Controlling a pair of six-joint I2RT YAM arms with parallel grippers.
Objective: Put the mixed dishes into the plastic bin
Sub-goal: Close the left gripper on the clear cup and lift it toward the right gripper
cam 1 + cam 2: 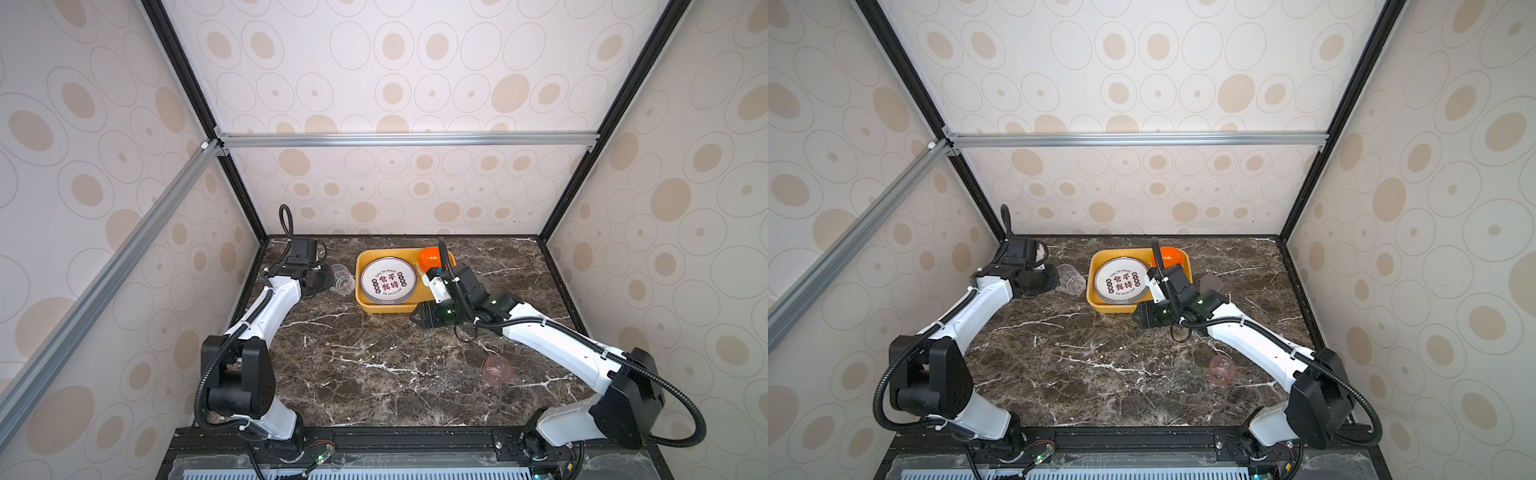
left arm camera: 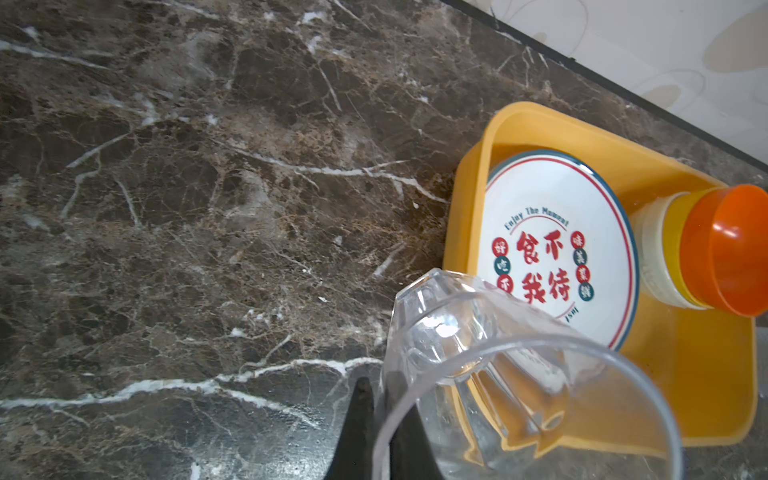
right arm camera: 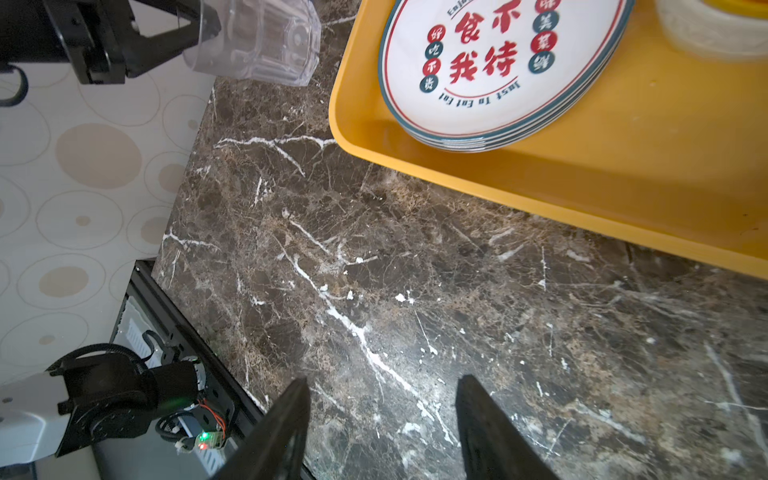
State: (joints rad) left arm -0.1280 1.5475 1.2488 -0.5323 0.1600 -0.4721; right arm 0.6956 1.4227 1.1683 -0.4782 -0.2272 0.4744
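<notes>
Our left pincer (image 3: 199, 23) is clamped on the rim of the clear cup (image 1: 343, 279). The cup hangs tipped on its side just beside the left wall of the yellow bin (image 1: 365, 308), not yet over it. Our right pincer (image 3: 384, 379) stands apart and empty above the desk (image 1: 353, 374), near the bin's front right corner.

We judge the thin rim hold to be the main risk: the slick cup could swing or slip as we carry it across. A low pass would also knock it on the bin's rolled rim.

Inside the bin, the stack of plates (image 1: 387, 280) fills the left half and the orange bowl (image 1: 430, 257) sits in the far right corner. The open floor therefore lies along the front right, close to our right arm, which we could strike. The pink cup (image 1: 496, 370) and grey cup (image 1: 1210, 282) wait on the desk, well apart from this path.
</notes>
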